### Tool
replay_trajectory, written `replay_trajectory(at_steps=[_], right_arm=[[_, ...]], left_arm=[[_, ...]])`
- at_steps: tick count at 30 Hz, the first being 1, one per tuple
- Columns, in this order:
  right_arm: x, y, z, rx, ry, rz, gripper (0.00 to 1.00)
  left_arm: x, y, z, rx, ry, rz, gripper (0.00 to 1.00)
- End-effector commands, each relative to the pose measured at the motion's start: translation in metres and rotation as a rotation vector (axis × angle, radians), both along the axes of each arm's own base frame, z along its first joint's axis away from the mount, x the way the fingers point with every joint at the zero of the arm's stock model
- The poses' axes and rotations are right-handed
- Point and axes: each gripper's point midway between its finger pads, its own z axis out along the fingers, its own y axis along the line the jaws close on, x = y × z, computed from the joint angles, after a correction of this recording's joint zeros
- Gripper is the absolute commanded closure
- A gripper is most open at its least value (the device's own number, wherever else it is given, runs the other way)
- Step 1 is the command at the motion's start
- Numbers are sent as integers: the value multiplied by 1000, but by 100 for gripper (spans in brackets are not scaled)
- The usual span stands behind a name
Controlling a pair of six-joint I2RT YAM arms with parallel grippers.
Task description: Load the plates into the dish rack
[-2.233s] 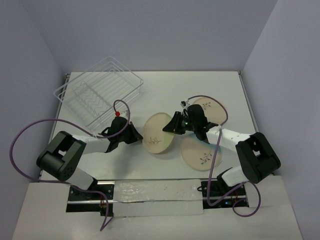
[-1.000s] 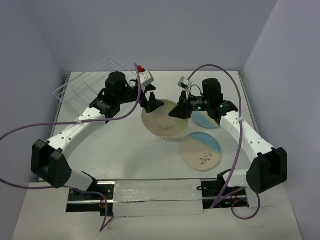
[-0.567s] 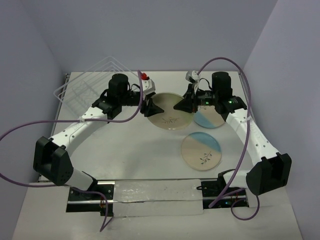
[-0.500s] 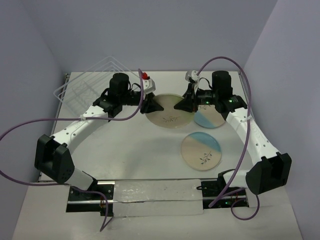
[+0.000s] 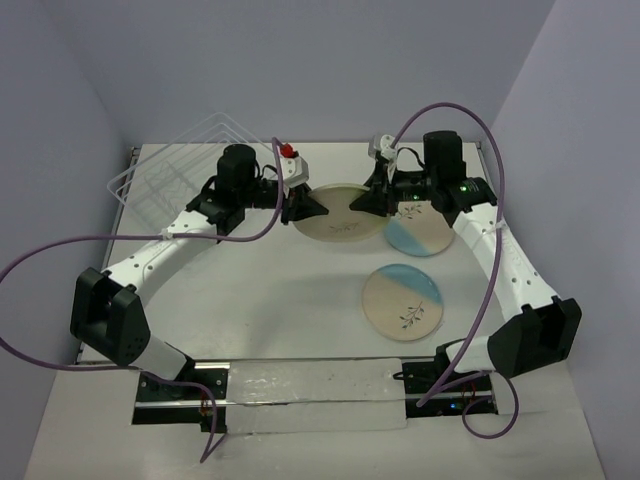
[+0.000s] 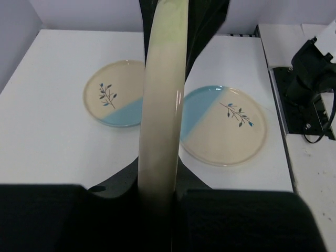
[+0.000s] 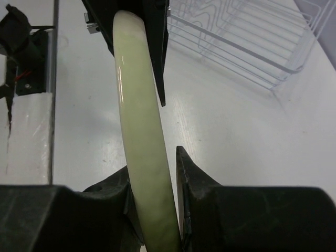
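The cream plate (image 5: 340,212) hangs off the worktop (image 5: 250,300) near its far middle, carried between my two arms, and from above its face shows as a flattened oval with the dark sprig on it. My left pincer (image 5: 308,205) has its left rim: in the left wrist view the plate (image 6: 160,121) stands edge-on, rising straight out of the narrow gap where that pincer (image 6: 157,176) is closed down on it. My right pincer (image 5: 368,203) has the opposite rim, and in the right wrist view the pale edge (image 7: 142,131) runs up from between its fingers (image 7: 191,184), which are drawn in close against it, to the dark fingers of the left one at the far end. Below and to the right, two half-blue plates lie flat on the worktop, the farther one (image 5: 415,235) partly covered in the overhead view by the raised plate and my right arm, the nearer one (image 5: 402,302) just in front of it, not touching. The dish rack (image 5: 180,170) sits at the far left corner, well apart from the plate, behind my left arm.
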Motion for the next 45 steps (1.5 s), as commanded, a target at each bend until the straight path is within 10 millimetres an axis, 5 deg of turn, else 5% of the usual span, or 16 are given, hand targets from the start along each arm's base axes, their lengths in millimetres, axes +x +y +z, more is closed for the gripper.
replay_trajectory(at_steps=[1,3,6,14,20,24,27,31,37,45], right_arm=[[33,-15,26,-50,-101,-181,52],[41,-21,30,-62,-111,-235,36],[54,-32,40,-75,-111,-353,24],[59,-51,83,-38,-166,-512,19],[46,-55,97,12,-149,-547,17],[39,-56,101,25,-155,-551,15],[37,-56,101,27,-158,-548,0],[45,-66,101,24,-145,-627,0],[57,-69,86,9,-106,-670,0],[72,-74,68,-11,-60,-733,0]], left_arm=[[40,-2,50,-115,-118,206,100],[48,-1,56,-107,-99,243,100],[63,4,72,-132,-71,334,100],[73,36,119,-197,-195,454,100],[109,111,154,-145,-326,553,100],[146,168,147,-55,-315,689,100],[161,210,149,-5,-378,763,100],[174,287,150,14,-416,827,100],[195,361,134,68,-334,872,100],[209,414,89,182,-306,924,100]])
